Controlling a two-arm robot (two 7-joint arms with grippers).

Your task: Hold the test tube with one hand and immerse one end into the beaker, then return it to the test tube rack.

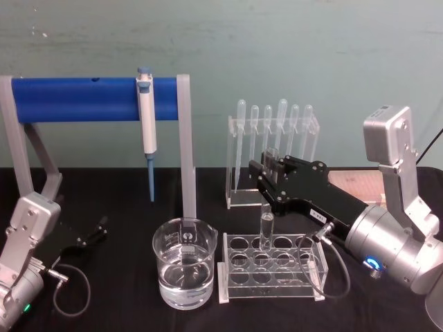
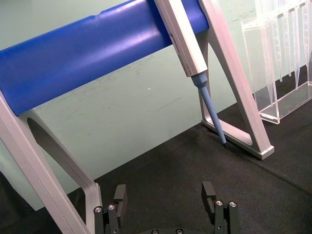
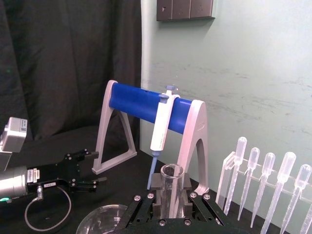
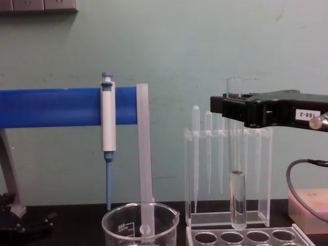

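**Nearest items.** The beaker [image 1: 202,250] is part filled with clear liquid. The test tube rack [image 1: 273,285] sits just beside it at its 3 o'clock.

**Working arm.** The right gripper [image 1: 270,166] reaches in from 3 o'clock above the rack. Its jaws are clamped on the upper part of the test tube [image 1: 266,228], and the tube's open rim shows above the fingers. The tube hangs upright over the rack's back row with a little liquid low inside. In the chest view its round tip is about level with the rack's top plate. Whether the tip is just inside a hole cannot be told.

**Step in hand (judgement).** The tube is either leaving the rack for the beaker or going home, and nothing here settles which.
- Travel should be purely vertical while the tip is near the plate, with the tube plumb, so the glass does not rub a hole's edge.
- Any crossing toward 9 o'clock should wait until the tip is above the beaker's rim.
- The tube should then descend at the beaker's centre and stop short of the bottom.

**Surroundings.**
- The left gripper [image 2: 165,197] is parked low at 9 o'clock, well apart from the beaker, with its fingers spread and empty.
- The pipette stand [image 1: 235,159] is at the rack's 12 o'clock, near the right gripper's nose.
- The grey leg [image 1: 185,159] of the blue bar [image 1: 76,100] stands just behind the beaker at its 12 o'clock.
- The pipettor [image 1: 147,117] hangs at the beaker's 11 o'clock.

**Obstructions.** The grey leg limits overshoot behind the beaker. The cable [image 1: 340,273] loops beside the rack's 3 o'clock end and could snag it.
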